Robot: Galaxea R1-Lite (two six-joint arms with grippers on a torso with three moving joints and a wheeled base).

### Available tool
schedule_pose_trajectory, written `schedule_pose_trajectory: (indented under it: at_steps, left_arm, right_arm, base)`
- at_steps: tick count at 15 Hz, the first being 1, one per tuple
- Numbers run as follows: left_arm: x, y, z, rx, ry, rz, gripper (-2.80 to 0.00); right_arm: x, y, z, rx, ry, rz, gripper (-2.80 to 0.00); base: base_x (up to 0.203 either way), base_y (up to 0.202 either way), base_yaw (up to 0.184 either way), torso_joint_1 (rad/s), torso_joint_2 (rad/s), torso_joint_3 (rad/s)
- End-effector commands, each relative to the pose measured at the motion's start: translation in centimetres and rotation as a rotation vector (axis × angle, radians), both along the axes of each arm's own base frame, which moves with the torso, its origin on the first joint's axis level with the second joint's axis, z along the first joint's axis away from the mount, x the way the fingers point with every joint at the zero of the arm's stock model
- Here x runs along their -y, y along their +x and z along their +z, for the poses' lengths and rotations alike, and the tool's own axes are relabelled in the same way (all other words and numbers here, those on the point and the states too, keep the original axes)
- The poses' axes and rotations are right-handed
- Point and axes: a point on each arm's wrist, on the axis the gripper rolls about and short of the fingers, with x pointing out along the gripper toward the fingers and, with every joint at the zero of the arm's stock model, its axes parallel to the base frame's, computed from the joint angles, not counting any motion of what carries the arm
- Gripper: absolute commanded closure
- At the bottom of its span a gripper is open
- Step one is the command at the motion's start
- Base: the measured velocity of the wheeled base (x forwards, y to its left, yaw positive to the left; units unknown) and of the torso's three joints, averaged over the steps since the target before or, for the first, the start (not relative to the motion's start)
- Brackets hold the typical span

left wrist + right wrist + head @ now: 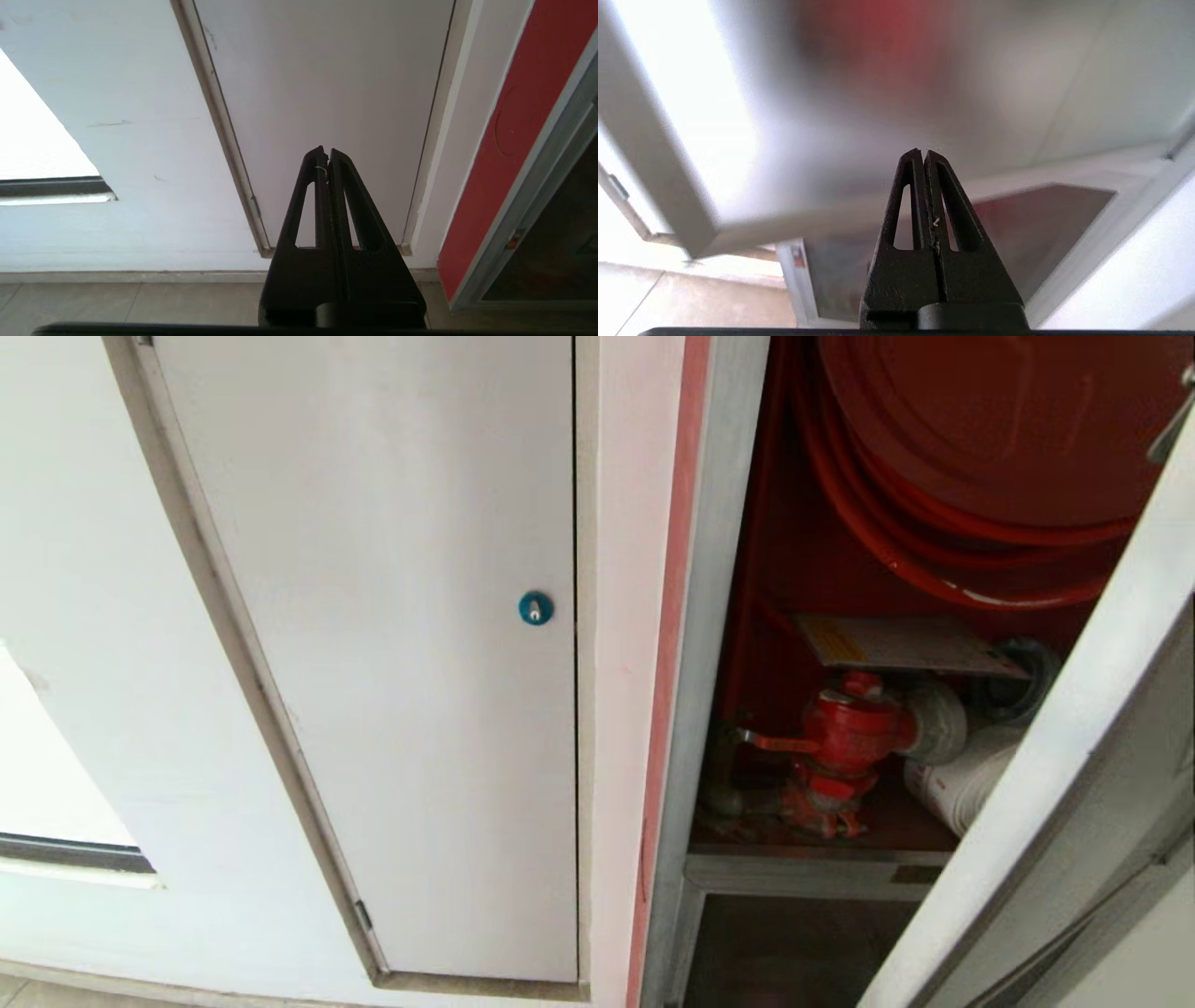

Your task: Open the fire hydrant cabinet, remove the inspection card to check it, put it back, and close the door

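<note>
Both pairs of jaws are pressed together with nothing between them.

In the head view neither arm shows. The fire hydrant cabinet (747, 616) stands open, its red interior exposed, and the door (1055, 784) is swung out across the lower right. Inside, the inspection card (901, 644) lies flat above the red valve (845, 747), beneath the coiled red hose (934, 551). A rolled white hose (966, 784) sits just beside the valve. To the left is a white door (401, 663) with a blue round lock (536, 608).

In the left wrist view the left gripper (327, 154) points at the white door's lower part.

In the right wrist view the right gripper (923, 153) faces a blurred aluminium-framed panel.
</note>
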Motion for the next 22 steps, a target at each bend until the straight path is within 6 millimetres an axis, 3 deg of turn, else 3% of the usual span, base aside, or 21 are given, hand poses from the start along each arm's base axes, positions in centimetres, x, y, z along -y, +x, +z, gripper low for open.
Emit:
schedule_pose_trajectory:
  at_steps: [1,22]
  left_arm:
    - [0.00,0.02,0.00,-0.002,0.001,0.000,0.00]
    - [0.00,0.02,0.00,-0.002,-0.004,0.000,0.00]
  right_arm:
    - [0.00,-0.01,-0.02,0.001,-0.001,0.001,0.00]
    - [0.00,-0.01,-0.02,0.001,-0.001,0.002,0.00]
  base:
    - [-0.194,0.000,0.007,0.007,0.00,0.002]
    - [-0.194,0.000,0.001,0.003,0.00,0.002]
